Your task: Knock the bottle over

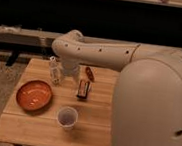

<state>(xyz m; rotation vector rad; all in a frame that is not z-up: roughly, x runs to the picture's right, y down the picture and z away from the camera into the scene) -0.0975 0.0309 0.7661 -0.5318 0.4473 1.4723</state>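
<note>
The bottle (pixel 55 70) is small, slim and transparent with a pale cap. It stands near the back left of the wooden table (pixel 93 120), leaning slightly. My gripper (pixel 69 70) hangs below the white arm (pixel 99 52), just right of the bottle and very close to it. I cannot tell whether they touch. The arm hides little of the gripper.
An orange plate (pixel 33 94) lies at the left. A white cup (pixel 67 118) stands near the front. A dark flat rectangular object (pixel 83 88) and a small reddish item (pixel 90 73) lie right of the gripper. My white body (pixel 152 111) fills the right side.
</note>
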